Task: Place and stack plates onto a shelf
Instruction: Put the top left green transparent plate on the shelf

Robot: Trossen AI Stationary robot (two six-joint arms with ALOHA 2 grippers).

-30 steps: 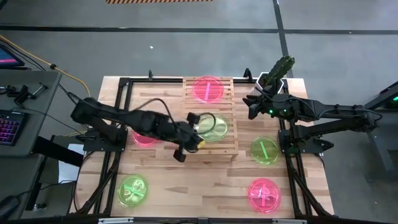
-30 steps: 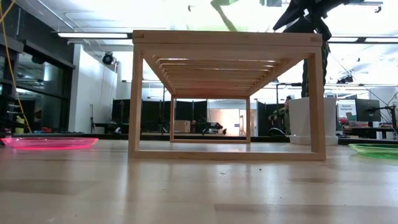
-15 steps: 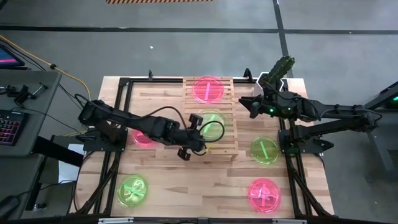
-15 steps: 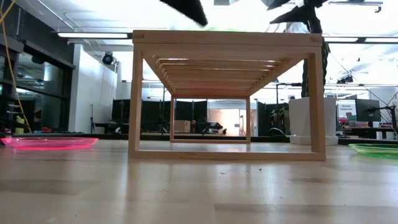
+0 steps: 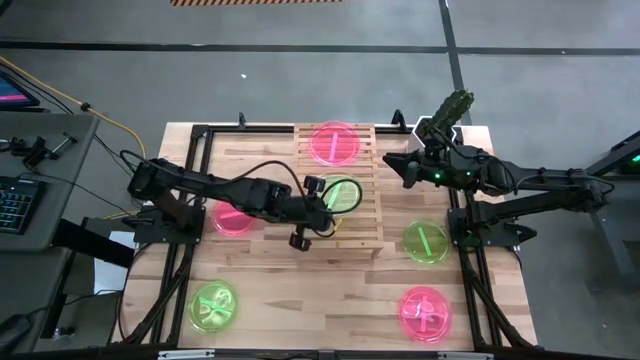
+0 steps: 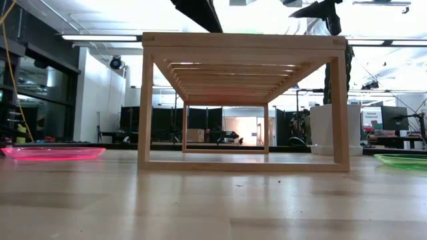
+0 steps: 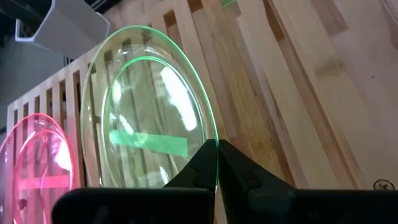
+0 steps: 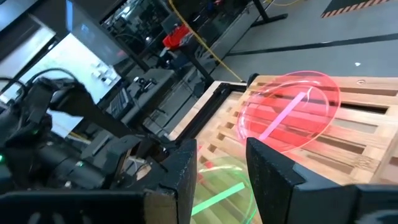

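The pale slatted shelf [image 5: 338, 190] stands mid-table and shows as an open frame in the low view [image 6: 243, 100]. A pink plate [image 5: 336, 143] lies on its far half. My left gripper [image 5: 322, 207] is over the near half, shut on a green plate [image 5: 342, 194] with a bar mark [image 7: 148, 143]. My right gripper [image 5: 398, 167] hovers open beside the shelf's far right corner, its fingers apart [image 8: 221, 165] and empty. Four more plates lie flat on the table: pink [image 5: 232, 219], green [image 5: 213, 305], green [image 5: 424, 241], pink [image 5: 424, 312]. My left gripper pinches the green plate's rim [image 7: 215, 163] between its two fingertips, on the plate's near-left side. The fingers come slanting from the table's left. The plate sits low over the shelf's slats, slightly tilted; whether its far rim rests on them I cannot tell.
A white pot with a cactus [image 5: 447, 112] stands at the far right corner, behind my right arm. Black frame rails run along the table's left and right sides. In the low view the pink plate [image 6: 52, 153] and a green one [image 6: 402, 160] flank the shelf.
My left gripper has carried the green plate down a little, staying over the shelf's near half. The plate has tipped from steeply tilted toward flat. The gripper stayed shut on it.
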